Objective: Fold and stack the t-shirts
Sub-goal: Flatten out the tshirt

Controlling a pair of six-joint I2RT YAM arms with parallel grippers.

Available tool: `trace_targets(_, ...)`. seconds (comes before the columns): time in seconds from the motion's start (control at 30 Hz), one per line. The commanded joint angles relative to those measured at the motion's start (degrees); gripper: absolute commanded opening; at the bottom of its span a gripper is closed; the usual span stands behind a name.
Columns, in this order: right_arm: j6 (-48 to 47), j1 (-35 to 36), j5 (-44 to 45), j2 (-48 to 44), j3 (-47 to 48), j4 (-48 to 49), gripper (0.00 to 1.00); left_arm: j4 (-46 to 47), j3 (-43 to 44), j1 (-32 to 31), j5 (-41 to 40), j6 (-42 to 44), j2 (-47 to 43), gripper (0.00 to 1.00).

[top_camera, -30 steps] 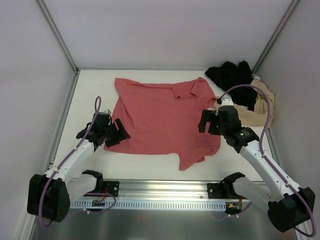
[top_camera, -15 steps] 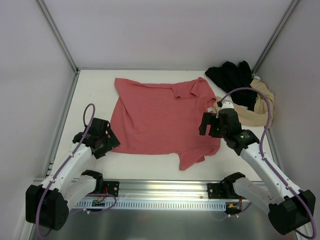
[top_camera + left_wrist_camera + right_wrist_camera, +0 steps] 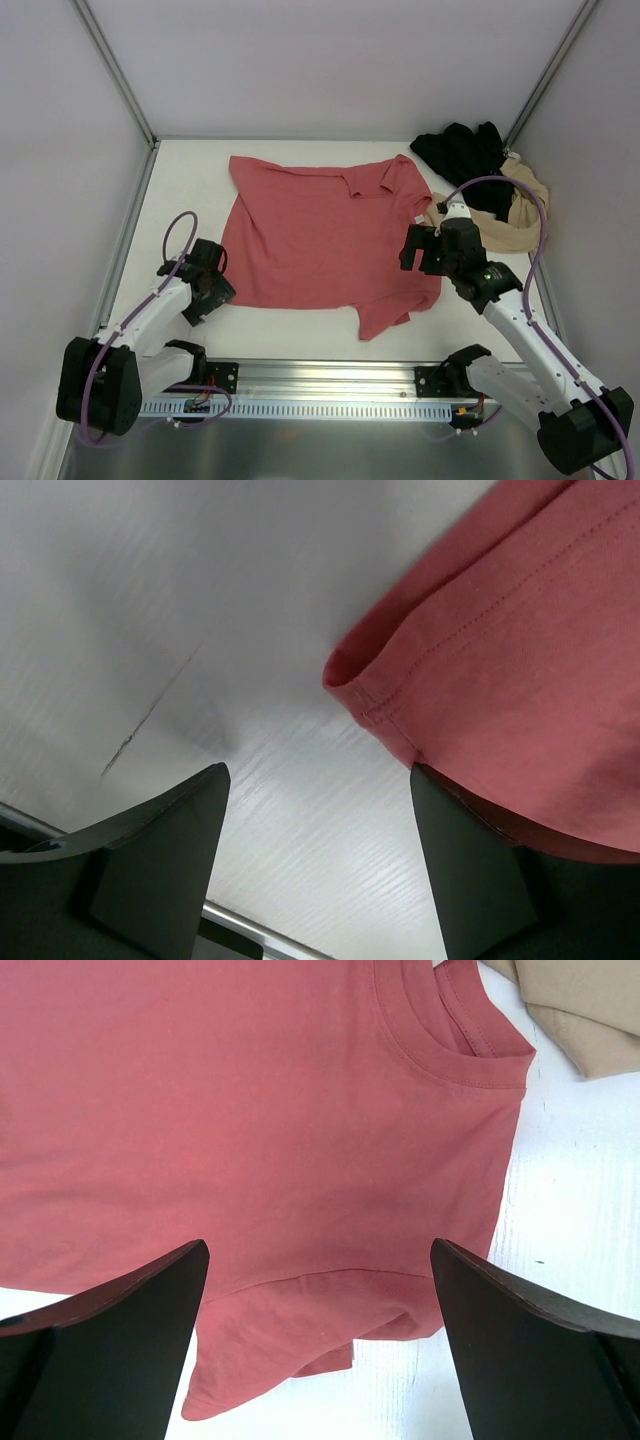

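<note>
Spreading over the white table [image 3: 180, 190], the coral-red t-shirt [image 3: 320, 235] lies mostly flat between the two grippers. Its far side is rumpled, and one sleeve pokes out toward the arm bases.

Outward from the right gripper [image 3: 408, 247], the beige t-shirt [image 3: 512, 218] sits crumpled. The black t-shirt [image 3: 462, 150] is bunched just beyond it, touching it. That arm's cable and wrist cover part of the beige cloth, so its full outline is hard to make out.

The right gripper hangs over the near right portion of the coral-red t-shirt with its jaws spread wide and nothing between them. In its wrist view the gripper [image 3: 318, 1250] looks down on the red cloth. The collar [image 3: 450, 1045] is ahead and to the right, and a strip of beige cloth is cut off at the top right corner.

The left gripper [image 3: 222, 290] sits low at the near left corner of the coral-red t-shirt. In its wrist view the gripper [image 3: 318, 780] has its jaws apart, with bare table between them and nothing clamped. The stitched hem [image 3: 400, 710] curls up just ahead, and the cloth runs behind one of the fingers [image 3: 470, 870]. Whether that finger touches the cloth cannot be told. A thin scratch [image 3: 150, 720] marks the table ahead of the other finger.
</note>
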Motion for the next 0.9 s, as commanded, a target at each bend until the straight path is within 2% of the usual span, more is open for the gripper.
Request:
trace_targets(0.0, -0.51, -0.63, -0.04, -1.06, 0.08, 0.93, 0.99, 2.47, 0.06, 0.14, -3.31, -1.63, 2.74, 0.73)
trace_targets(0.23, -0.51, -0.72, -0.74, -0.1, 0.0, 1.37, 0.99, 7.48, -0.11, 0.05, -3.67, 0.04, 4.33, 0.7)
trace_targets(0.37, -0.24, -0.72, -0.83, 0.61, 0.17, 1.54, 1.0, 9.33, -0.37, 0.05, -0.78, 1.18, 2.4, 0.7)
trace_targets(0.57, 0.11, -0.72, -1.0, 1.49, -0.09, 2.07, 1.0, 7.14, 0.41, 0.14, -1.29, 1.62, -2.79, 0.71)
trace_targets(0.87, 0.81, -0.72, -1.36, 1.4, -1.76, 2.95, 0.99, 7.04, 0.51, 0.05, -1.56, 1.89, -1.48, 0.71)
